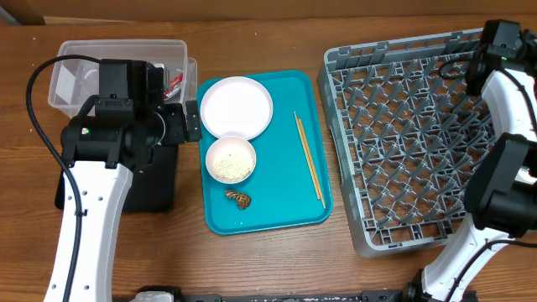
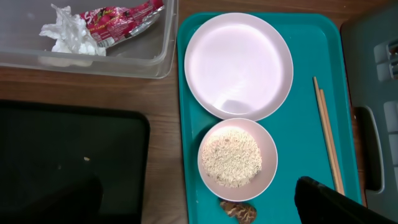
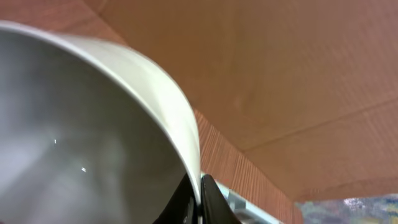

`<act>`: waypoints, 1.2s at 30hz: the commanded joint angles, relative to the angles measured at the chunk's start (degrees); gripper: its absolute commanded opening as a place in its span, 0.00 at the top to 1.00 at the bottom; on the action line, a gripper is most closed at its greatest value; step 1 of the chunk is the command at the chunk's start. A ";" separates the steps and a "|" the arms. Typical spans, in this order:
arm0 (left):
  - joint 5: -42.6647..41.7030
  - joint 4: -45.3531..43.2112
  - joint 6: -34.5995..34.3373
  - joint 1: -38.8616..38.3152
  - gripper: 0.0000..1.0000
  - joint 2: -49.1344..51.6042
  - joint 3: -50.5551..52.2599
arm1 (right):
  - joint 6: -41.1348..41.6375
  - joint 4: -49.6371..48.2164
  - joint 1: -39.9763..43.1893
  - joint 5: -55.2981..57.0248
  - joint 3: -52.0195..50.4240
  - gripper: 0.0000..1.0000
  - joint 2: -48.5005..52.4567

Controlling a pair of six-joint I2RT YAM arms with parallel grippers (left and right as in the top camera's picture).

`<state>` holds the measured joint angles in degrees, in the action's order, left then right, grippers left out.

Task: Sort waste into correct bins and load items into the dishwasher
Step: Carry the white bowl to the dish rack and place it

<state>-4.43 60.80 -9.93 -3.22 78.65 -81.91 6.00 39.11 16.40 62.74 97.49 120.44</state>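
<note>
My left gripper (image 2: 186, 208) hangs open above the seam between the black tray (image 2: 68, 155) and the teal tray (image 2: 311, 37), holding nothing. On the teal tray lie a pale pink plate (image 2: 238, 64), a bowl of rice (image 2: 237, 159), a brown scrap (image 2: 238, 211) and chopsticks (image 2: 328, 134). A red-and-white wrapper (image 2: 118, 17) and a tissue wad (image 2: 68, 34) lie in the clear tub (image 2: 158, 59). My right gripper (image 3: 200, 186) is shut on the rim of a white bowl (image 3: 93, 124). The right wrist (image 1: 502, 38) sits over the grey dish rack's (image 1: 411, 143) far right corner.
The teal tray (image 1: 285, 210) lies between the black tray (image 1: 155, 180) and the rack. The clear tub (image 1: 71, 71) stands at the far left. The left arm (image 1: 92, 193) reaches in from the front left, the right arm (image 1: 503, 193) along the rack's right side.
</note>
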 commanded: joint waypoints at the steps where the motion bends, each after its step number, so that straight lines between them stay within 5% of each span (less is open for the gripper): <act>1: 0.37 -0.17 0.50 0.24 0.00 0.09 -0.44 | 3.28 2.82 -1.27 -9.38 -0.04 0.96 -0.72; 17: 0.39 -0.15 0.50 0.24 0.00 0.09 -0.44 | 3.26 15.61 -4.35 -22.27 -0.04 0.96 -0.72; 22: 0.37 -0.15 0.50 0.24 0.00 0.09 -0.44 | 3.26 20.26 -4.35 -28.57 -0.04 0.76 -0.72; 36: 0.35 0.11 0.48 0.24 0.00 0.09 -0.44 | 10.95 33.33 -3.19 -40.85 9.60 0.73 -12.57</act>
<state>-4.43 60.86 -9.93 -3.22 78.65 -81.91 14.98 71.57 12.38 28.45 103.00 116.75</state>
